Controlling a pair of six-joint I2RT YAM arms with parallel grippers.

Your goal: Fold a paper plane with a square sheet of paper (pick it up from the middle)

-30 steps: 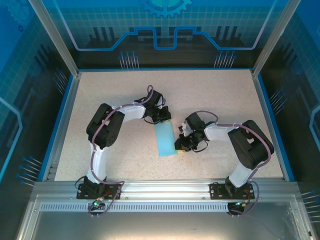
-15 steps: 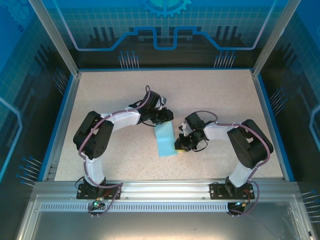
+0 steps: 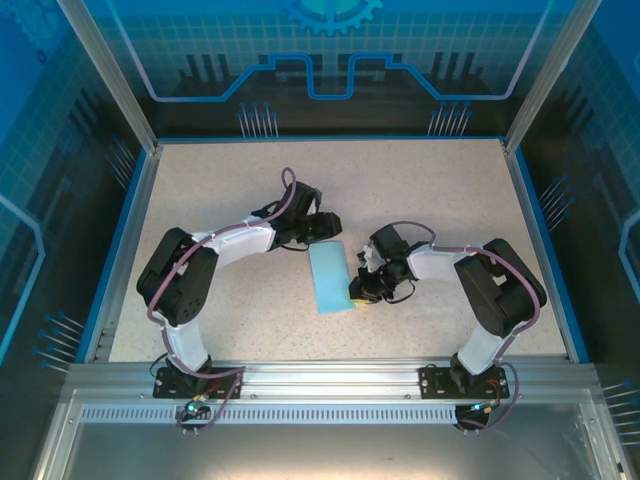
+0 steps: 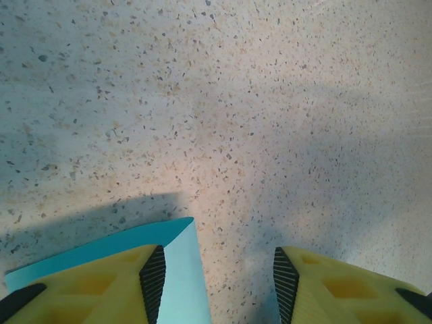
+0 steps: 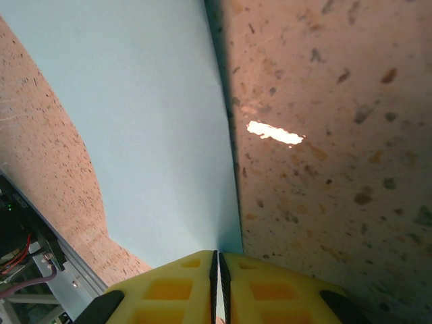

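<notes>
Now right gripper (image 5: 217, 270) pinches the sheet (image 5: 155, 135) by its edge; left gripper (image 4: 219, 277), half open and empty, should press it flat just alongside.

Overhead, two wrist close-ups; common paper (image 3: 331, 280)

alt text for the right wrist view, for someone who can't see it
The right gripper, yellow and shut, pinches the near edge of the light blue paper. The paper spreads away from it over the speckled table, with its right edge running straight up the picture.
</notes>
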